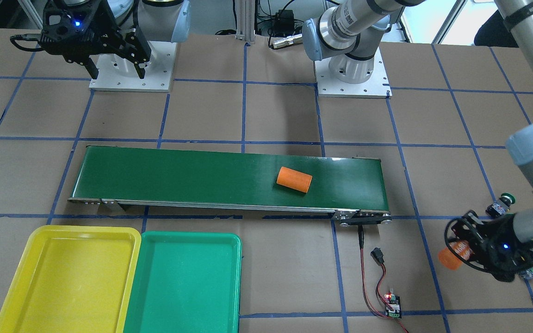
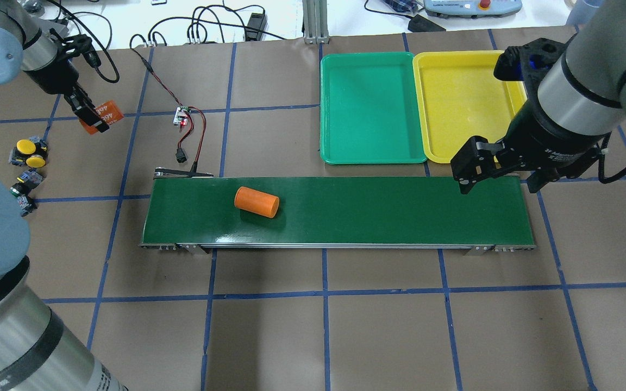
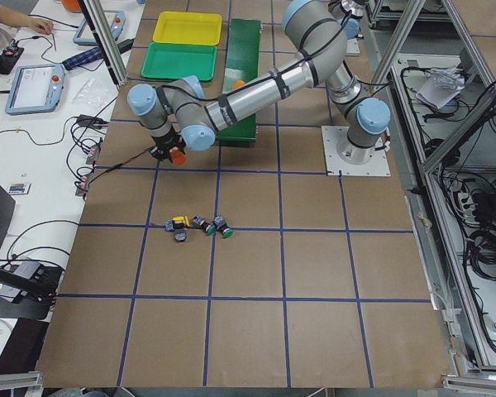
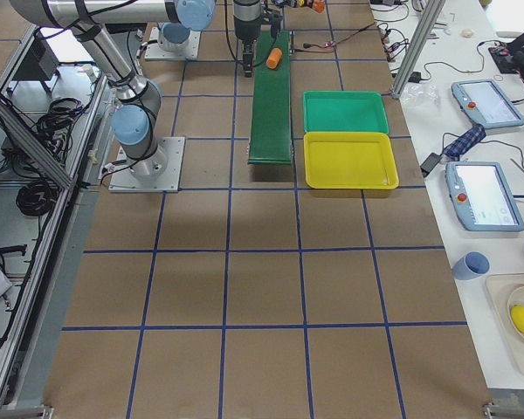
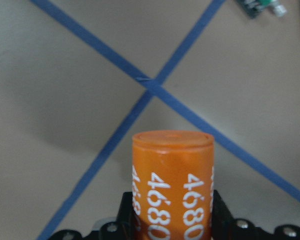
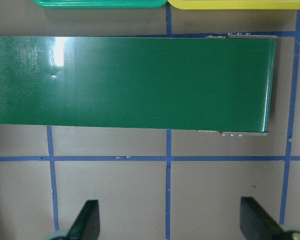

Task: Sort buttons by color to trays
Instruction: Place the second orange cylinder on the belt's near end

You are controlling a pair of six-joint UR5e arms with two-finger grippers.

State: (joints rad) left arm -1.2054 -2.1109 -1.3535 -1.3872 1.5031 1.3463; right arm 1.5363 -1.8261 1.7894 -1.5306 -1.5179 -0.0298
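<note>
Overhead exterior is showing the left jaws clamping an orange cylinder and the right jaws hanging open, while the buttons are lying clustered on the desk near the left jaws, likely light, hard and slick-capped, best pinched across their blocky bodies.

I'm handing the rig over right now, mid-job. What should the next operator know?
Left gripper: shut on the orange 4680 cylinder, above the table.
Right gripper: open, empty, raised near the tray end of the conveyor belt.
Buttons: clustered on the table at the robot's left.
Yellow tray and green tray: both empty, so nothing is sorted.
Left to do: every button; a second orange cylinder lies on the belt.
</note>
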